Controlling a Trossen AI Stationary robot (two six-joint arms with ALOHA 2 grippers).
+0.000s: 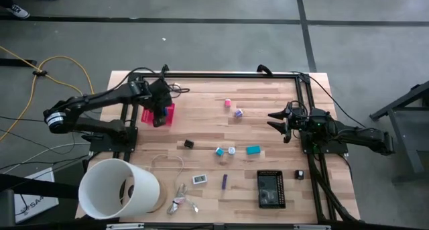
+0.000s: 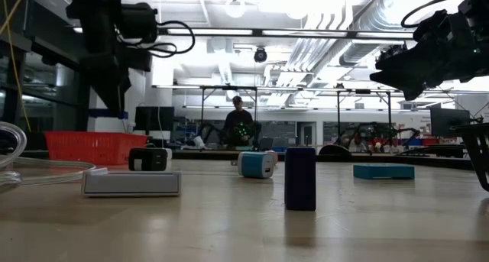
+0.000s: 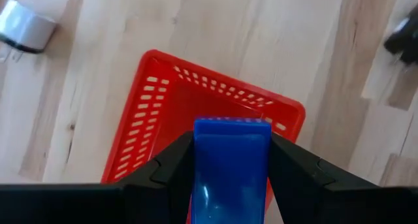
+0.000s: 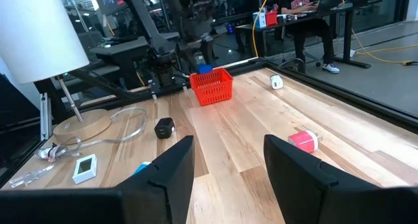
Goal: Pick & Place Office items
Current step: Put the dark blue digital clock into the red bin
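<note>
Office items (image 1: 231,151) lie scattered on the table (image 1: 268,123), but one blue block (image 3: 230,160), seemingly light, stiff and smooth, is pinched on its flat sides by the left gripper (image 3: 230,175) above the red basket (image 3: 157,119) at 9 o'clock, while the right gripper (image 4: 228,178) waits open at 3 o'clock.

two dark arms, black cables looped along them; left arm (image 1: 87,106) seemingly white-banded.

Hidden and cropped parts

We saw the blue block (image 3: 230,168) cut off at the left wrist picture's edge, and it hid part of the red basket (image 3: 157,113).
</note>
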